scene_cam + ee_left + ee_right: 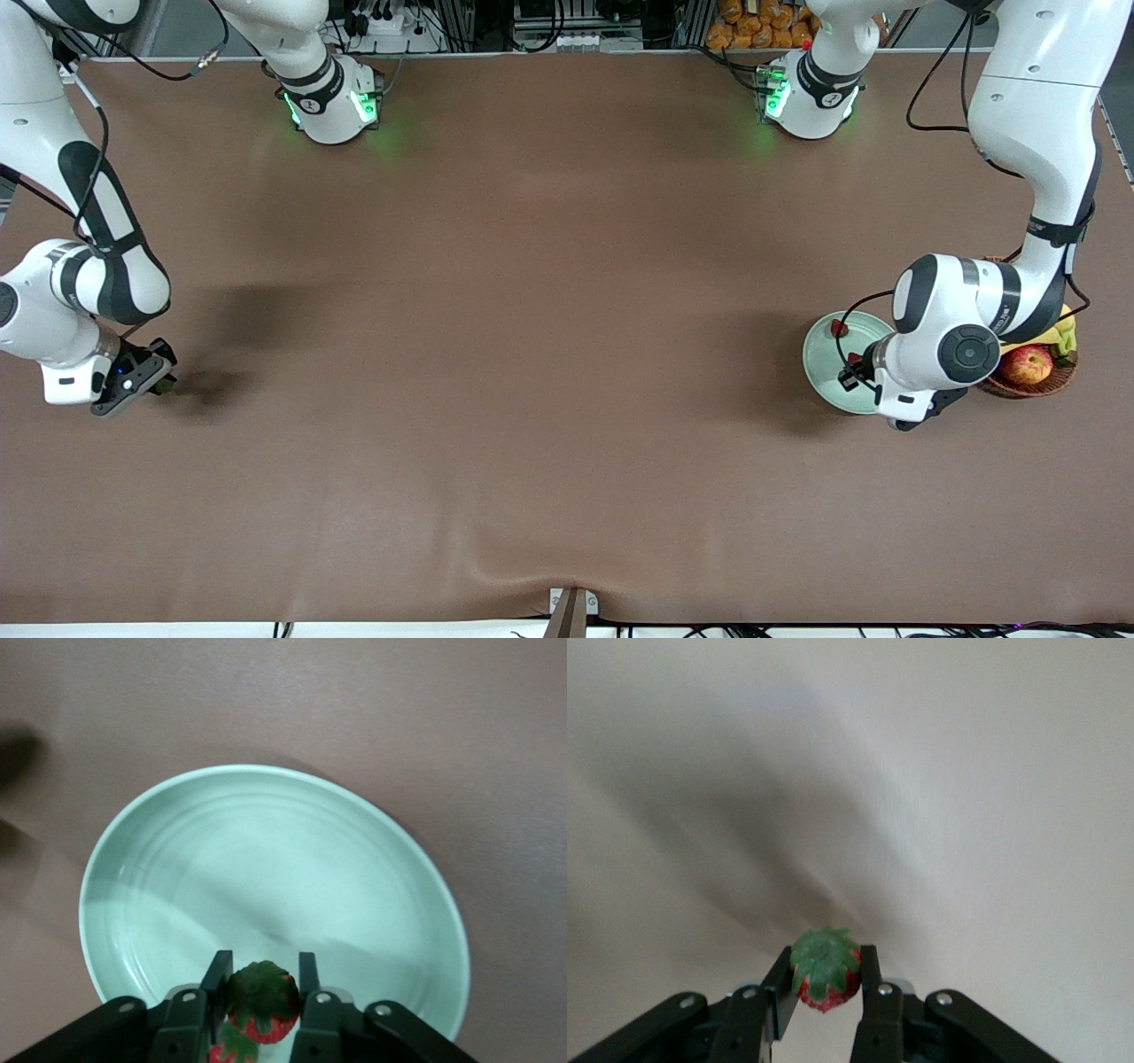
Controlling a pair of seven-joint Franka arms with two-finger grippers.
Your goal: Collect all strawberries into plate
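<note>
— What did the nearest berry look like?

— In the right wrist view, a small red strawberry (825, 973) with a dark green leafy cap sat pinched between the right gripper's (824, 985) black fingers (868, 979), leaf side toward the camera. In the front view that right gripper (133, 377) was low over the bare brown worktop (532, 354) at the right arm's end; the berry itself was too small to make out there.

— And at the other end?

— The left gripper (260, 994) pinched a second strawberry (261, 1001), same red flesh and dark green leaves, its fingers (307, 979) closed on either side of it. It hung over the plate (266, 868), a round, shallow, glossy mint-green dish. A bit of another red berry with green leaves (229, 1050) peeked out below the held one; I could not tell whether it touched the plate.

— What did the front view show there?

— The left gripper (852, 372) over the plate (824, 368), and one strawberry (836, 329) lying on the plate, toward the rim farther from the camera, apart from the fingers.

— Anything beside the plate?

— A brown wicker basket (1036, 385) toward the left arm's end, just beside the plate, with a red-yellow apple (1028, 364) and a banana (1063, 332) in it, partly hidden by the arm.
</note>
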